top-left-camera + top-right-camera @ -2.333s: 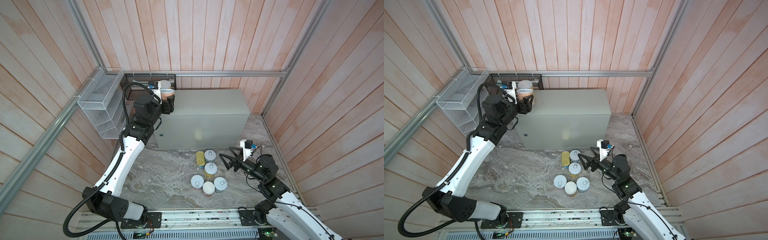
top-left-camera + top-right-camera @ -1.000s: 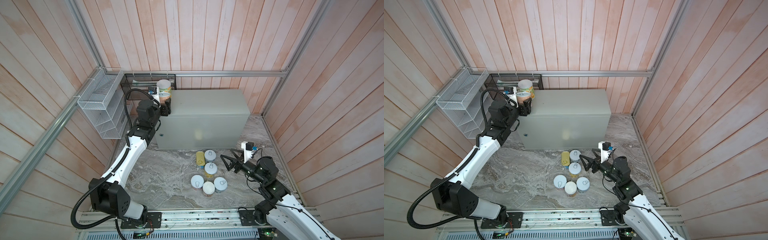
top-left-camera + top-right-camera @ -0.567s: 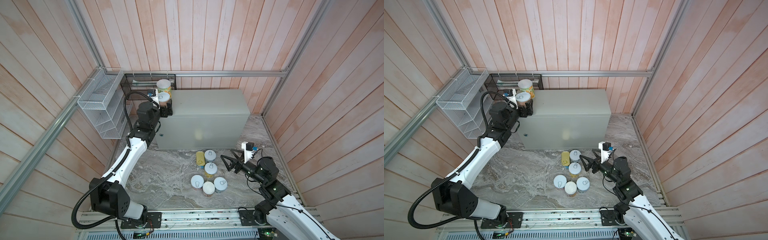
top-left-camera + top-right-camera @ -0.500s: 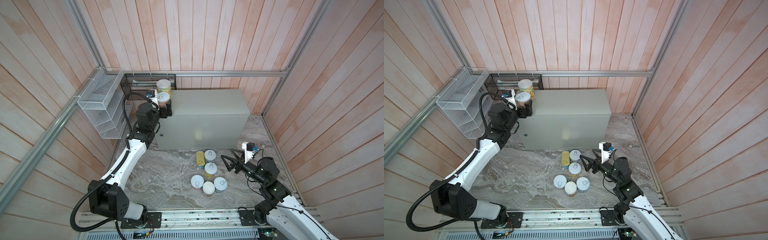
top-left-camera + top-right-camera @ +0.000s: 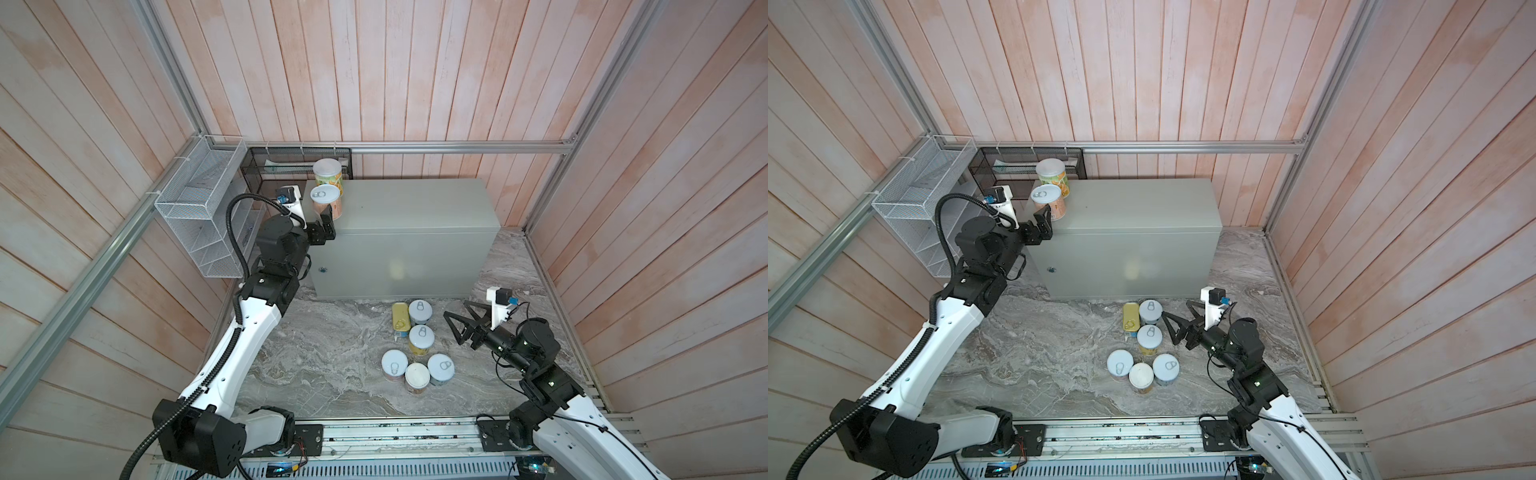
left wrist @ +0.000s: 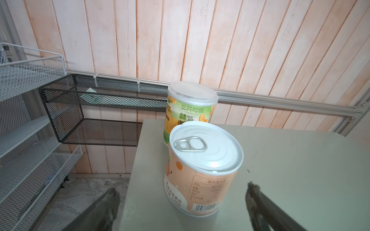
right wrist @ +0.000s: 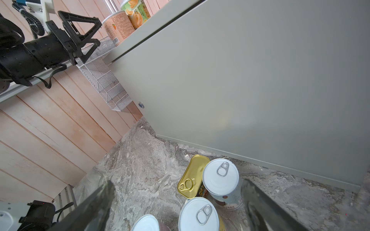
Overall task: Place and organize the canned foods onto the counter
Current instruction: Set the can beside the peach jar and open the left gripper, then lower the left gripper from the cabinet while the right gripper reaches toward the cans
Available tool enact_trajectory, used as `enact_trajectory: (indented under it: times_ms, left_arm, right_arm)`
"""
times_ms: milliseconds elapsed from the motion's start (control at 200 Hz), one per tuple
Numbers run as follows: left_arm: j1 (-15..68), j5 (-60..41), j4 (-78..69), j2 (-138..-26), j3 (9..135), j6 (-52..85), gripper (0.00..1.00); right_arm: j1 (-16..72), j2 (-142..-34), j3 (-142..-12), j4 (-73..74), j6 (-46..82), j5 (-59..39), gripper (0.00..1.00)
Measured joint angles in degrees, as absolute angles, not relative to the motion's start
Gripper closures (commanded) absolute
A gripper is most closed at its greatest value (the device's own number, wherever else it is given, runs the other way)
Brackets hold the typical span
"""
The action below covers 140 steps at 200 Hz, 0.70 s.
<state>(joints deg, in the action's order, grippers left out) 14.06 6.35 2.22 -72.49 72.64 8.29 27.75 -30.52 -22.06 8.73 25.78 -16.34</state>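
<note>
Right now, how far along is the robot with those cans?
Done: a white-lidded green-and-orange can and a peach pull-tab can stand on the grey metal box. In hand: nothing; the left pincer gapes open by the peach can, the right pincer open near the rest. Left: five round cans and a flat gold tin on the marbled stone surface.

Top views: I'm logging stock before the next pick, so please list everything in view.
counter: one, grey, against the back wall.
peach can: one, peach label, silver lid, counter's left end.
green can: one, green-orange label, white lid, behind the peach can.
round cans: five, pale lids, on the stone surface before the counter.
gold tin: one, gold, beside those cans.
white basket: one, white mesh, left wall.
black basket: one, black mesh, back wall.
left hand: one, black, open, at the peach can.
right hand: one, black, open, right of the round cans.
</note>
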Motion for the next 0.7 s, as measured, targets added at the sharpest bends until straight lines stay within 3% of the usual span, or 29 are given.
enact_trajectory:
  times_ms: [265, 700]
  left_arm:
    - [19.66, 9.13, 7.4, -69.87, 68.95, 8.91, 0.0]
    - [26.22, 13.76, 10.76, -59.16, 54.85, 14.5, 0.0]
  right_arm:
    - [27.75, -25.56, -21.15, 5.52, 25.85, -16.32, 0.02]
    - [27.75, -35.38, -27.07, -4.67, 24.69, -17.1, 0.02]
